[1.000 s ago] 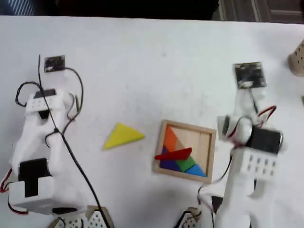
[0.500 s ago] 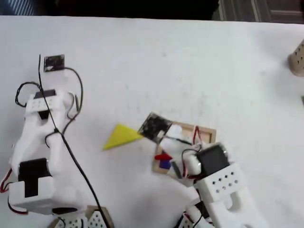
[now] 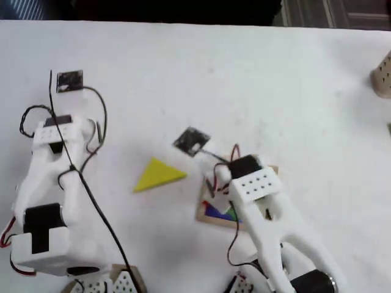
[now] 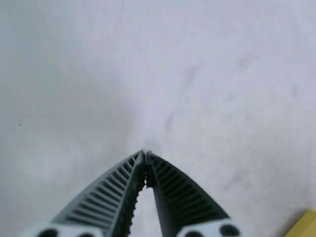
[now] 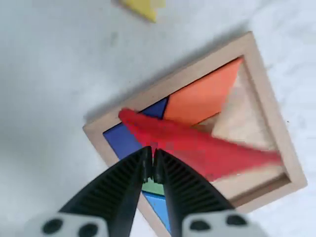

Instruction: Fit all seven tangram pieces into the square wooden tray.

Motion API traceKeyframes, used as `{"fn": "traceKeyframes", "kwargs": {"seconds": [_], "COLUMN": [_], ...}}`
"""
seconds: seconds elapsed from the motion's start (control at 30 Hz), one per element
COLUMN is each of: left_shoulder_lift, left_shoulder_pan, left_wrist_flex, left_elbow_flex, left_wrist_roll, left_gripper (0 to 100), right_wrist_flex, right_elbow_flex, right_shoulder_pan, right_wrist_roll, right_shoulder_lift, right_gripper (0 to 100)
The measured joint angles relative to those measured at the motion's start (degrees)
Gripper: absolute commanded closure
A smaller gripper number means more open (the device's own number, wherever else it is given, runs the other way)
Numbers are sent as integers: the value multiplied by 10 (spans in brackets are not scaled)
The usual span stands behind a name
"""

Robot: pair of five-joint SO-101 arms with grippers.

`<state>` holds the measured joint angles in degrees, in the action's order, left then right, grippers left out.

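Observation:
The square wooden tray [image 5: 258, 75] holds an orange piece [image 5: 202, 96], a dark blue piece [image 5: 120, 141], a green piece [image 5: 153, 188] and a light blue piece [image 5: 156, 203]. A red triangle [image 5: 197, 146] lies askew on top of them, across the tray. My right gripper [image 5: 152, 159] is shut, its tips at the red triangle's edge above the blue piece. In the high view the right arm [image 3: 258, 185] covers most of the tray [image 3: 206, 213]. The yellow triangle [image 3: 157, 174] lies on the table left of the tray. My left gripper [image 4: 144, 158] is shut over bare table.
The left arm [image 3: 49, 183] stands folded at the table's left side with loose black cable around it. A yellow corner [image 4: 308, 223] shows at the edge of the left wrist view. A pegged wooden object [image 3: 383, 74] sits at the far right edge.
The right arm has swung from the right of the tray to directly over it, its wrist now reaching past the tray's left side. The left arm and yellow triangle stayed put.

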<state>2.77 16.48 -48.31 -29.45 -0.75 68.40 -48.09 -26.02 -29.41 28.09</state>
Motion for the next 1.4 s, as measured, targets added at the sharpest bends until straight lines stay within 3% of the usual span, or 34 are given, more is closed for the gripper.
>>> {"fn": "traceKeyframes", "kwargs": {"seconds": [0.5, 0.8, 1.07, 1.4], "left_shoulder_lift": [0, 0, 0, 0], "left_shoulder_pan": [0, 0, 0, 0], "left_wrist_flex": [11, 11, 11, 11], "left_elbow_flex": [-1, -1, -1, -1], "left_wrist_roll": [0, 0, 0, 0], "left_gripper": [977, 977, 977, 977], "right_wrist_flex": [-103, -111, -99, -182], "right_elbow_flex": [-55, -128, -131, -165], "right_shoulder_pan": [56, -28, -91, 10], "right_wrist_roll": [66, 18, 91, 96], "right_shoulder_lift": [76, 76, 76, 76], "right_gripper": [981, 981, 981, 981]}}
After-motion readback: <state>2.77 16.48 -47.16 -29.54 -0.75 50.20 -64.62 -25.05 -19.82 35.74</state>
